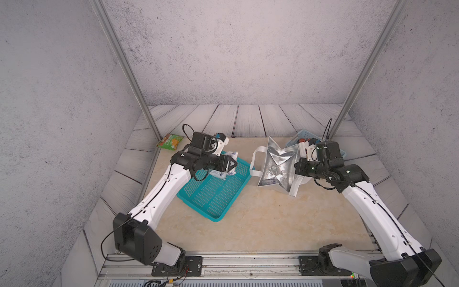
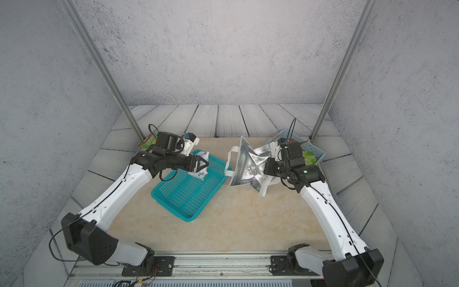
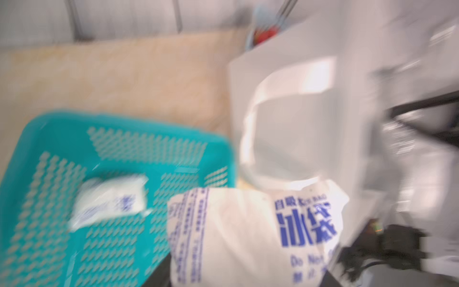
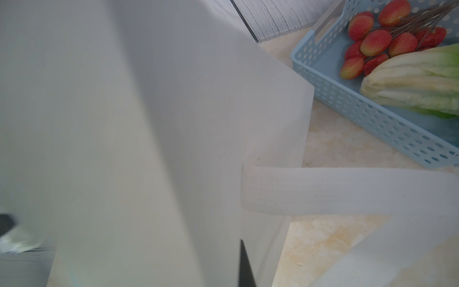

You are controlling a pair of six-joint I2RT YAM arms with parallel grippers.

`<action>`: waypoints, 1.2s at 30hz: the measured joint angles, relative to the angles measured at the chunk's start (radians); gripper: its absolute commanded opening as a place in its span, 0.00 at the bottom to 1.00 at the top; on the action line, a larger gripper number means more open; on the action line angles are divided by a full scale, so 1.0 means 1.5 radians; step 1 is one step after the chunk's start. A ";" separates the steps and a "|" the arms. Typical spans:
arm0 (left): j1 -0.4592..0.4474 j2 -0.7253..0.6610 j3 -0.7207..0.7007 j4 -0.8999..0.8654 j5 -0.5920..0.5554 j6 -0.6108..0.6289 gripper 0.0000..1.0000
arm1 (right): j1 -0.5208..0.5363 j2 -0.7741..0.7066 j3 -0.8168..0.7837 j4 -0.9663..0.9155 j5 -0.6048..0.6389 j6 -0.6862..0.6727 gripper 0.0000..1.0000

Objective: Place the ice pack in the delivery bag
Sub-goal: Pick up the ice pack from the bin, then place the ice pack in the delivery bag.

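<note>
The teal basket (image 1: 211,198) sits on the left half of the table (image 1: 260,223), its mesh floor mostly bare. The left gripper (image 1: 230,166) hangs over the basket's far corner. In the blurred left wrist view the ice pack (image 3: 248,236), white with blue print, sits right under the camera and overlaps the basket's rim, raised off the mesh. The fingers themselves are barely visible there, but they appear clamped on it. A second ice pack (image 3: 109,201) lies flat on the basket floor. Just beside the teal basket is the delivery bag (image 1: 275,169), with its mouth open and the creased silver lining showing in both top views. One white loop handle (image 1: 255,161) hangs toward the teal basket. A pale, blue-marked shape shows low inside the lining, and I cannot tell whether it is a thing or a reflection. The right gripper (image 1: 303,152) is at the bag's far right edge, jaws together on the white wall that fills the right wrist view. Behind the bag, the pale blue basket (image 4: 347,104) holds a bunch of red fruits (image 4: 377,42) and a pale green leafy vegetable (image 4: 417,82). A green packet (image 1: 170,142) lies alone on the table, beyond the teal basket.
</note>
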 measured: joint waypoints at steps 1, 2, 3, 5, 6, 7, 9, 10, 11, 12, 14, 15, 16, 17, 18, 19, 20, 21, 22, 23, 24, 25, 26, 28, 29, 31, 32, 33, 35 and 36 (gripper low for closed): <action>-0.031 -0.004 0.016 0.022 0.012 -0.025 0.20 | 0.000 0.000 0.000 0.002 -0.001 0.000 0.00; -0.071 0.005 0.042 0.034 0.014 -0.043 0.20 | 0.000 0.000 0.000 0.005 -0.003 0.000 0.00; -0.109 0.021 0.072 0.040 0.010 -0.050 0.20 | 0.000 0.000 0.000 0.006 -0.004 0.000 0.00; -0.194 0.079 0.152 0.035 -0.021 -0.042 0.21 | 0.000 0.000 0.000 0.010 -0.008 0.001 0.00; -0.222 0.103 0.181 0.025 -0.040 -0.034 0.21 | 0.000 0.000 0.000 0.010 -0.009 0.001 0.00; -0.245 0.126 0.207 0.012 -0.062 -0.023 0.21 | 0.000 0.000 -0.001 0.011 -0.010 0.002 0.00; -0.277 0.171 0.248 -0.016 -0.110 -0.002 0.23 | 0.000 0.000 -0.003 0.012 -0.010 0.002 0.00; -0.286 0.190 0.262 -0.028 -0.134 0.008 0.27 | 0.000 0.000 -0.004 0.012 -0.011 0.002 0.00; -0.292 0.212 0.274 -0.041 -0.160 0.018 0.30 | 0.000 -0.001 -0.005 0.013 -0.011 0.002 0.00; -0.297 0.232 0.287 -0.055 -0.185 0.027 0.34 | 0.000 -0.003 -0.006 0.014 -0.012 0.002 0.00; -0.306 0.277 0.314 -0.083 -0.230 0.046 0.46 | 0.000 -0.008 -0.008 0.013 -0.013 0.002 0.00; -0.309 0.299 0.328 -0.095 -0.250 0.054 0.53 | 0.000 -0.010 -0.009 0.012 -0.014 0.003 0.00; -0.312 0.322 0.344 -0.109 -0.269 0.060 0.58 | 0.000 -0.013 -0.009 0.012 -0.014 0.003 0.00; -0.315 0.340 0.357 -0.120 -0.283 0.065 0.63 | 0.000 -0.016 -0.010 0.011 -0.015 0.003 0.00; -0.317 0.356 0.367 -0.129 -0.295 0.070 0.66 | 0.000 -0.019 -0.011 0.009 -0.015 0.003 0.00; -0.319 0.368 0.376 -0.137 -0.305 0.074 0.69 | 0.000 -0.020 -0.011 0.008 -0.015 0.003 0.00; -0.320 0.377 0.384 -0.146 -0.314 0.077 0.71 | 0.000 -0.022 -0.011 0.008 -0.015 0.003 0.00; -0.321 0.383 0.390 -0.150 -0.320 0.079 0.72 | 0.000 -0.022 -0.011 0.008 -0.016 0.003 0.00; -0.321 0.385 0.395 -0.155 -0.325 0.081 0.73 | 0.000 -0.023 -0.011 0.007 -0.016 0.003 0.00; -0.321 0.386 0.402 -0.159 -0.328 0.084 0.74 | 0.000 -0.023 -0.011 0.005 -0.016 0.003 0.00; -0.322 0.386 0.410 -0.165 -0.330 0.084 0.75 | 0.000 -0.023 -0.011 0.004 -0.016 0.003 0.00; -0.323 0.384 0.417 -0.166 -0.331 0.085 0.78 | 0.000 -0.023 -0.011 0.002 -0.016 0.003 0.00; -0.323 0.382 0.422 -0.165 -0.332 0.086 0.79 | 0.000 -0.023 -0.011 -0.001 -0.015 0.003 0.00; -0.323 0.375 0.428 -0.166 -0.332 0.085 0.79 | 0.000 -0.023 -0.012 -0.003 -0.017 0.003 0.00; -0.323 0.371 0.429 -0.167 -0.332 0.085 0.79 | 0.000 -0.023 -0.012 -0.003 -0.018 0.003 0.00; -0.323 0.356 0.428 -0.170 -0.333 0.085 0.80 | 0.000 -0.025 -0.012 -0.002 -0.018 0.003 0.00; -0.323 0.345 0.425 -0.168 -0.337 0.084 0.82 | 0.000 -0.026 -0.012 -0.005 -0.018 0.003 0.00; -0.321 0.326 0.409 -0.157 -0.343 0.084 0.86 | 0.000 -0.027 -0.012 -0.006 -0.018 0.002 0.00; -0.313 0.263 0.347 -0.129 -0.351 0.078 0.95 | 0.000 -0.031 -0.012 -0.006 -0.019 0.002 0.00; -0.303 0.222 0.302 -0.111 -0.355 0.070 0.98 | 0.000 -0.033 -0.012 -0.006 -0.018 0.003 0.00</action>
